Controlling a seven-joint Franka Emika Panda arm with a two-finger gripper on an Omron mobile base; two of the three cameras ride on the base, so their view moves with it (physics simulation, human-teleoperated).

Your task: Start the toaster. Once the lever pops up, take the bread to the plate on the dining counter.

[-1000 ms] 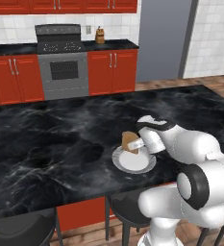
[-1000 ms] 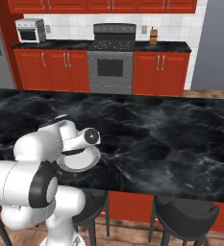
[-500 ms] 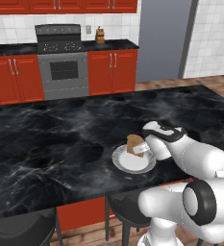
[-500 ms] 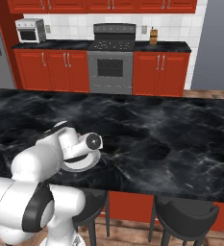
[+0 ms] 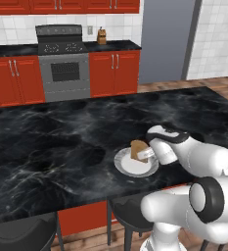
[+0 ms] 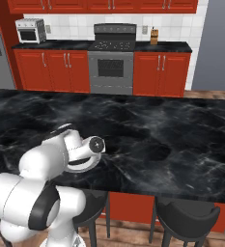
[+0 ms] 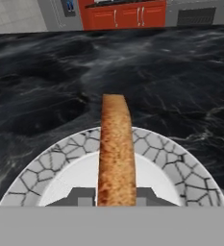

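The bread [image 7: 116, 144], a golden-brown slice with a darker crust, stands on edge between the fingertips of my gripper [image 7: 116, 198], which is shut on it. It hangs right over the middle of the small round white plate [image 7: 173, 158] with its grey cracked-pattern rim. From the left base view the bread [image 5: 137, 148] sits in my gripper [image 5: 146, 155] just above the plate [image 5: 127, 167] on the black marble dining counter [image 5: 57, 147], near its front edge. Whether the slice touches the plate I cannot tell. The toaster is out of view.
Two dark bar stools [image 6: 186, 217] stand under the counter's front edge beside my base. Across the aisle are red cabinets, a steel stove [image 6: 113, 58] and a small silver oven-like appliance [image 6: 30, 30] on the wall-side countertop. A grey fridge [image 5: 167, 39] stands at the left.
My hand has carried the bread a little to the right and down over the plate, and my elbow has swung out. The gripper has stayed shut on the slice.
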